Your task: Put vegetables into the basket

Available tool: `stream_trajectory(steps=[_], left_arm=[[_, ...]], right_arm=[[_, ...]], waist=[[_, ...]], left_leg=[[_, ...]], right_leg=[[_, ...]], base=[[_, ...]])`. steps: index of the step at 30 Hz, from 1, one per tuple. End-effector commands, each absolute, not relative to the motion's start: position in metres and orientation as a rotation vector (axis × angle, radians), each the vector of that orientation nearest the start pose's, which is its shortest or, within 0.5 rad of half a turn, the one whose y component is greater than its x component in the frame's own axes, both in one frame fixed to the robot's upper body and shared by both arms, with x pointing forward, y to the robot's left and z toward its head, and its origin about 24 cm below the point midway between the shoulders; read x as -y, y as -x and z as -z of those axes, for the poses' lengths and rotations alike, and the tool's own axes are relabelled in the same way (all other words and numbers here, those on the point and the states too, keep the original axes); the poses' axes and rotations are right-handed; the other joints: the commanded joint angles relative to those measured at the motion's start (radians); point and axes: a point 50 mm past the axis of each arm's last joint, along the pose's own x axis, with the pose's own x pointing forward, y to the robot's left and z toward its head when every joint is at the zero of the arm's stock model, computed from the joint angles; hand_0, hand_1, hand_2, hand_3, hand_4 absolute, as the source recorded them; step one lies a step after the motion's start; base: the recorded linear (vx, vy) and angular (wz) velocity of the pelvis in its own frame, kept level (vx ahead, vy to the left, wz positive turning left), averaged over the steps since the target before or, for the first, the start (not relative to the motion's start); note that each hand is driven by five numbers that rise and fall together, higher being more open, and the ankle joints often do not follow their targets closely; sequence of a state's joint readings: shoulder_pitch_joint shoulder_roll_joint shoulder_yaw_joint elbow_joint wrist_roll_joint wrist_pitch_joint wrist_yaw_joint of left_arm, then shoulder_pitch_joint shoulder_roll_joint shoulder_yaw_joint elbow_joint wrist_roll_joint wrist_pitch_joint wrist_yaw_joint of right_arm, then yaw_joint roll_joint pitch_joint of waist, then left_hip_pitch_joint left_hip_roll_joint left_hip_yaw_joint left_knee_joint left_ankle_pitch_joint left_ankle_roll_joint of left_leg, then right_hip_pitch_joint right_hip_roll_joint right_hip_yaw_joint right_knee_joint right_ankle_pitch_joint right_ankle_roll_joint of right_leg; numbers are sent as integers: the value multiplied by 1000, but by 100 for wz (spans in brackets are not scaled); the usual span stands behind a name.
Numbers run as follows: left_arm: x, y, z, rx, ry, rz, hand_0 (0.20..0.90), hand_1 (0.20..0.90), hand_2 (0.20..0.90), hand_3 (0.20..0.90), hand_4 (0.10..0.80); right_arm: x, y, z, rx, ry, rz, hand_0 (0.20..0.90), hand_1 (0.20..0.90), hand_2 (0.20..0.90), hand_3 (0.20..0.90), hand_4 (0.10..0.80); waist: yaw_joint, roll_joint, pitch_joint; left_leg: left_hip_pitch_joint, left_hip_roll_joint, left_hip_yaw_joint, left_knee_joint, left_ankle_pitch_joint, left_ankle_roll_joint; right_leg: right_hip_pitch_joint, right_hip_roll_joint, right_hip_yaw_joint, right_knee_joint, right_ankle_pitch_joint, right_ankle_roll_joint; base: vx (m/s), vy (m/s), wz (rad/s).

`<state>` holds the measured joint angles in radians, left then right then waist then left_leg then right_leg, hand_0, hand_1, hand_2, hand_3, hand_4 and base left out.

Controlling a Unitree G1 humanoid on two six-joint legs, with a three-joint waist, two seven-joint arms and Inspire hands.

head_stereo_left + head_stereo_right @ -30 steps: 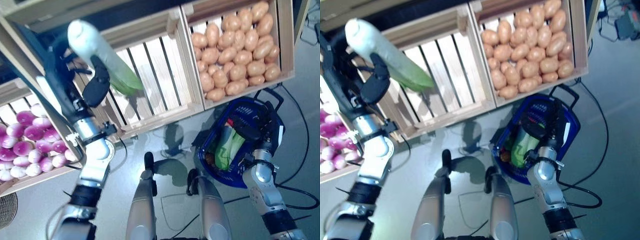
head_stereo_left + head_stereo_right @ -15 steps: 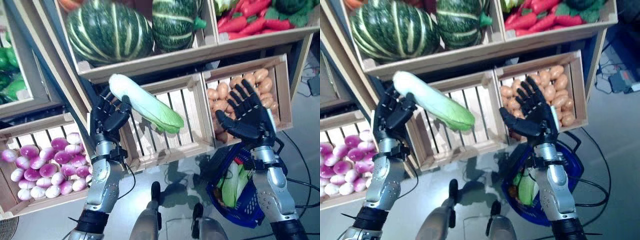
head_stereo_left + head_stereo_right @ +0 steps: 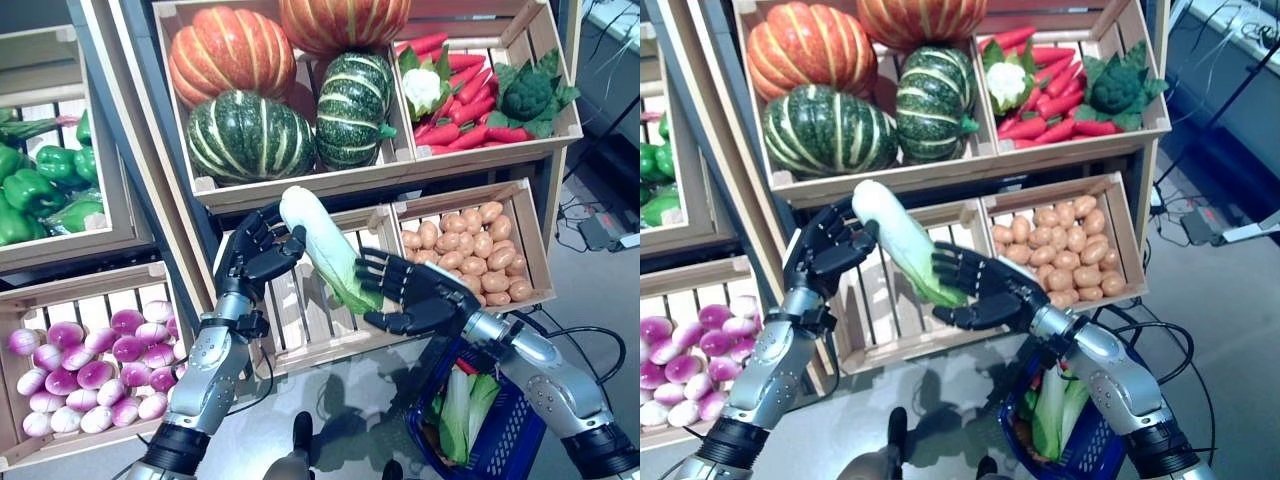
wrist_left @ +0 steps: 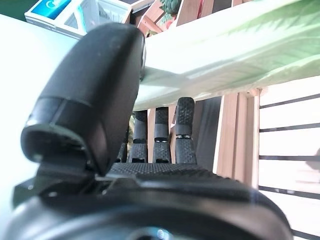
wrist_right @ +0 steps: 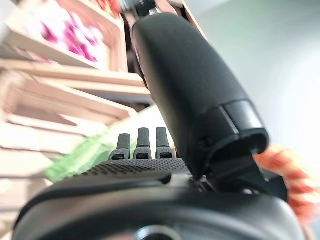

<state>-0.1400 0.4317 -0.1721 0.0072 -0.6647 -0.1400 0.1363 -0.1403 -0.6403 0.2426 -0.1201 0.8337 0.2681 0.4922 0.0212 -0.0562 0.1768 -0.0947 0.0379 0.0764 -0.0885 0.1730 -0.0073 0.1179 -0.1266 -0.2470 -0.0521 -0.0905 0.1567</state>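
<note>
My left hand [image 3: 256, 256] is shut on the white stalk end of a long napa cabbage [image 3: 322, 240] and holds it up in front of the stand's slatted lower crate. Its thumb [image 4: 95, 85] presses on the cabbage [image 4: 230, 50] in the left wrist view. My right hand [image 3: 412, 296] is open, fingers spread, with their tips at the cabbage's green leafy end [image 3: 932, 285]. The blue basket [image 3: 512, 432] stands on the floor at the lower right, below my right arm. A green-white leafy vegetable [image 3: 464, 404] lies in it, with something red beside it.
A wooden stand [image 3: 300, 188] of crates and shelves rises right behind both hands. A slatted crate [image 3: 300, 320] sits just behind the cabbage. Grey floor [image 3: 350, 400] lies between the stand and the basket.
The camera has tilted up. My right hand has moved left from above the basket to the cabbage's green end. My left hand still holds the cabbage.
</note>
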Motion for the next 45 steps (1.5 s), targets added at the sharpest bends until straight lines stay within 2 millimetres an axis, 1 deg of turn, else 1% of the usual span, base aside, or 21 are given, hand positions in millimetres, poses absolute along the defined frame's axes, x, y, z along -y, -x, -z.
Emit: stream_trajectory(steps=[1,6,9,12,14,18,20,23,27,29,34,38,41,43,45], left_arm=[[-182,-290,-118,290,228,146,300,300,300,300,400],[-181,-289,-115,273,224,157,300,300,300,300,400],[-179,-289,-114,268,217,169,300,300,300,300,400],[-179,-288,-113,256,217,168,300,300,300,300,400],[-177,-289,-112,250,218,162,300,300,300,300,400],[-176,-288,-110,243,210,149,300,300,300,300,400],[-176,-288,-110,245,207,146,300,300,300,300,400],[-178,-288,-109,242,208,139,300,300,300,300,400],[-182,-288,-107,239,202,129,300,300,300,300,400],[-187,-286,-107,243,202,117,300,300,300,300,400],[-190,-284,-109,252,199,92,300,300,300,300,400],[-191,-284,-110,251,199,83,300,300,300,300,400],[-192,-284,-108,247,195,81,300,300,300,300,400],[-194,-284,-107,245,198,83,300,300,300,300,400],[-195,-284,-107,247,197,85,300,300,300,300,400]], right_arm=[[143,-264,-111,-78,-235,-1004,900,900,900,900,800],[136,-265,-100,-163,-174,-1032,900,900,900,900,800],[134,-267,-93,-209,-167,-1001,900,900,900,900,800],[136,-274,-88,-220,-164,-891,900,900,900,900,800],[135,-279,-88,-194,-165,-805,900,900,900,900,800],[127,-283,-95,-140,-213,-742,900,900,900,900,800],[124,-283,-100,-111,-246,-745,900,900,900,900,800],[123,-282,-111,-45,-295,-753,900,900,900,900,800],[130,-281,-124,41,-320,-722,900,900,900,900,800],[139,-279,-129,101,-318,-649,900,900,900,900,800],[153,-275,-127,151,-346,-533,900,900,900,900,800],[155,-272,-129,187,-416,-527,900,900,900,900,800],[152,-272,-133,208,-536,-568,900,900,900,900,800],[153,-273,-133,226,-577,-547,900,900,900,900,800],[156,-274,-132,230,-569,-500,900,900,900,900,800]], waist=[[23,-19,-126],[29,-21,-137],[32,-20,-141],[34,-19,-143],[34,-17,-143],[31,-12,-145],[31,-11,-145],[31,-9,-146],[26,-7,-146],[21,-5,-147],[11,-1,-148],[7,1,-145],[8,2,-143],[9,1,-143],[9,2,-144]], left_leg=[[105,16,37,1,-165,-37],[119,18,32,1,-170,-40],[124,21,31,1,-170,-41],[129,21,26,1,-170,-42],[131,21,24,1,-169,-42],[135,20,22,1,-172,-40],[135,18,18,1,-174,-40],[135,19,16,1,-174,-42],[133,21,20,1,-175,-44],[134,22,24,1,-177,-43],[136,23,31,1,-181,-40],[137,25,34,1,-184,-39],[136,26,34,1,-185,-40],[137,27,34,1,-186,-42],[138,28,35,1,-187,-42]], right_leg=[[-72,-46,-13,-24,144,-11],[-59,-47,-8,-26,139,-11],[-52,-50,-6,-25,138,-9],[-48,-51,-4,-25,139,-8],[-45,-52,-2,-27,140,-8],[-43,-52,7,-29,140,-7],[-42,-52,8,-29,139,-7],[-42,-52,10,-29,137,-7],[-46,-53,14,-23,133,-7],[-49,-53,20,-21,132,-5],[-51,-53,31,-24,131,-2],[-52,-54,33,-25,131,-1],[-52,-54,33,-25,130,-1],[-51,-55,32,-26,130,0],[-50,-56,33,-25,128,0]], base=[[35,-22,0],[40,-16,1],[38,-11,3],[35,-10,1],[17,-2,0],[0,0,0],[0,0,0],[0,0,0],[0,0,0],[0,0,0],[-6,4,-2],[0,0,0],[0,0,0],[0,0,0],[0,0,0]])
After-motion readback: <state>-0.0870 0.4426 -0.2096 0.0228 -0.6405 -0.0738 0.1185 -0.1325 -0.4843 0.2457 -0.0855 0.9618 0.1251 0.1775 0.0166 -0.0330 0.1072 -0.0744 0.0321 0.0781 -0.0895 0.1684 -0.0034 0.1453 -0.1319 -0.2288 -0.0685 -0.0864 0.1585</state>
